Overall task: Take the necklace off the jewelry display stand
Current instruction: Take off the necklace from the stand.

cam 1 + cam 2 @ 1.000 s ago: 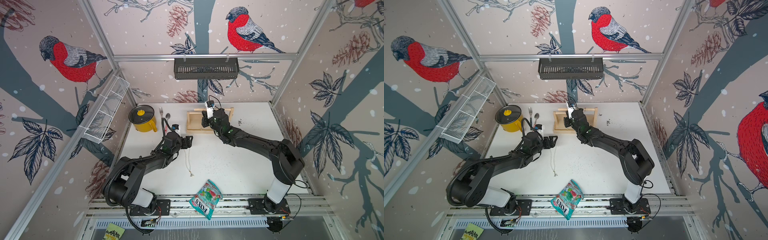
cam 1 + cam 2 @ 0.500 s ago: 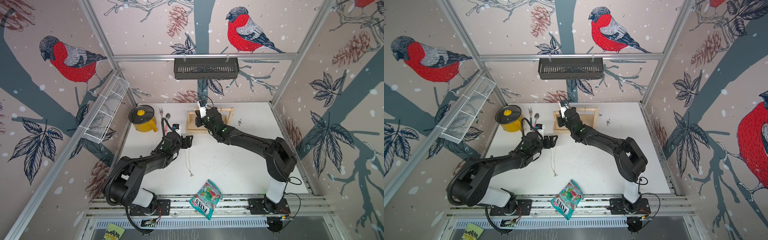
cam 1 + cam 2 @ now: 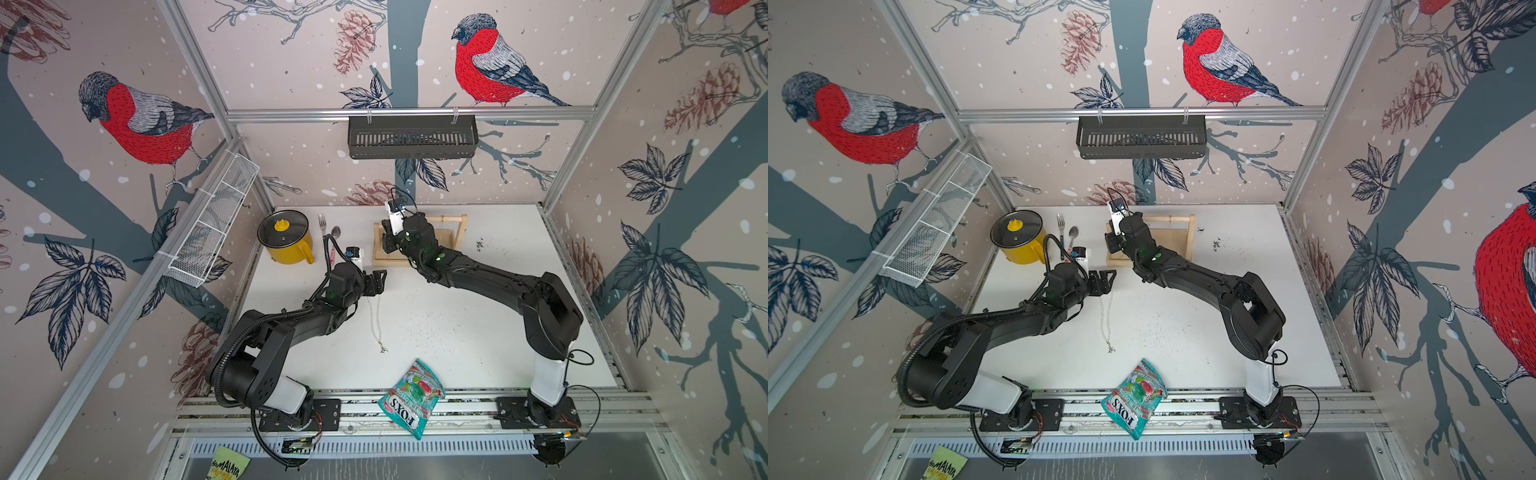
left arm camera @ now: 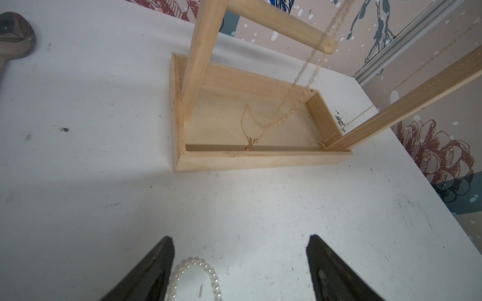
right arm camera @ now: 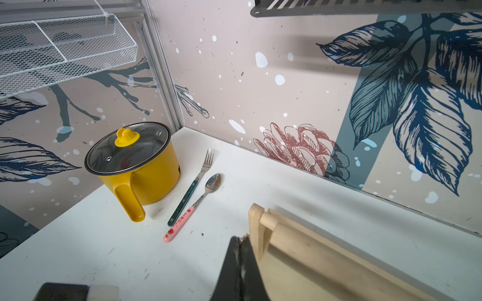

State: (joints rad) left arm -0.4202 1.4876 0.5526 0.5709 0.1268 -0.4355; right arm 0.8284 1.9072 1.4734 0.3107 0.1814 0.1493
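Right gripper (image 5: pixel 240 241): jaws pinched shut, with a few gold links showing at the tip. I read it as holding the gold chain necklace (image 4: pixel 250 143). It sits just beside the post top of the jewelry display stand (image 4: pixel 260 159), above bar height. That makes sense, since the loop can only leave by sliding off the free end of the dowel bar (image 4: pixel 273 23).

Left wrist view: both strands run from the tray floor, where the pendant rests, up across that free end and out of frame. I cannot tell whether the loop is round the bar or past it. A finer chain (image 4: pixel 349 123) lies along the other wooden upright (image 4: pixel 417 96).

Left gripper (image 4: pixel 240 242): jaws wide, holding nothing, low over the table (image 3: pixel 457 332). It straddles the top of the pearl necklace (image 4: pixel 194 259), which lies flat, apart from the stand. I judge it is placed there to clear the right arm's path.
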